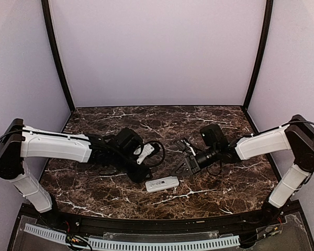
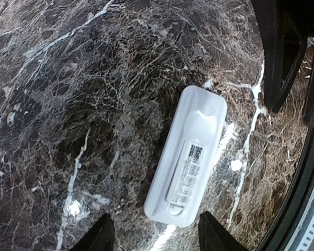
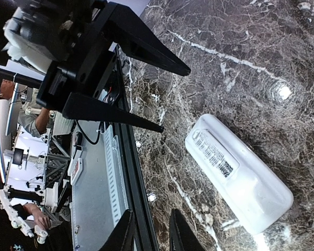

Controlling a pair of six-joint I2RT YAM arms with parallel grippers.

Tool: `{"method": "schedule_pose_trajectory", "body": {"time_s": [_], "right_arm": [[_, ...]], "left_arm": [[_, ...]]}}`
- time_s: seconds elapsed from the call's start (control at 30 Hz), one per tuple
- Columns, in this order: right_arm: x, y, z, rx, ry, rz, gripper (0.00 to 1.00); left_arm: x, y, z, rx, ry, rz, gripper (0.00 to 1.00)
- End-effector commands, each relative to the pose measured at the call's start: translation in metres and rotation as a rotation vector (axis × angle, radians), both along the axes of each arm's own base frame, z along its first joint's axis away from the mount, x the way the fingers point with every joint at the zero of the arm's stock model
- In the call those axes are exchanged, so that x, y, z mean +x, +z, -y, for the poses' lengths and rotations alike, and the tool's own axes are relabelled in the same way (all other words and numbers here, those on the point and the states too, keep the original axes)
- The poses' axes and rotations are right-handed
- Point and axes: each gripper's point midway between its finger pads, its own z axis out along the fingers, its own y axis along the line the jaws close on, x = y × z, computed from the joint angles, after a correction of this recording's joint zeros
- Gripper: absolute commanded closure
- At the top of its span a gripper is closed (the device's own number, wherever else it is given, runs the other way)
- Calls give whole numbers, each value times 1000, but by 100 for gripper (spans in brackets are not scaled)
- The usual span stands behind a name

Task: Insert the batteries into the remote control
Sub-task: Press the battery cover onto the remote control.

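Two white-and-black robot arms reach inward over a dark marble table (image 1: pixel 225 130) veined with white, seen from above. The remote control (image 1: pixel 162 184), a small flat white handset, lies low in the centre of the overhead frame, between the two arms and just below both tools. It rests flat with its plain back facing up (a printed label with a barcode shows in both wrist views). That side up is probably deliberate, since the battery compartment would be reached from the back; its cover appears to be in place. The left gripper (image 2: pixel 154 238) hangs just left of the remote, its two black fingers set apart with nothing between them. The right gripper (image 3: pixel 149 232) hangs just above and to the right of it, fingers drawn near each other with a narrow gap, also holding nothing. Neither tool touches the remote. No batteries can be seen in any view, so loading does not look begun. Both tools reach toward the handset, which suggests they are placed to steady it and open its back.
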Motion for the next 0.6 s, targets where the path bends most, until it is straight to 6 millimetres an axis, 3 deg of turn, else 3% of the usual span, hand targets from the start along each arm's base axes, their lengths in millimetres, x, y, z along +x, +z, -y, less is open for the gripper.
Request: {"method": "schedule_pose_trajectory", "body": {"time_s": [0.0,0.57], "right_arm": [[5,0,-10,16,-20,6,78],[13,2,5,21,-71,-6,79]], "left_arm": [[-2,-11,12,-48,-9,-44,44],[-2,-48,13,60,-34,-65,44]]}}
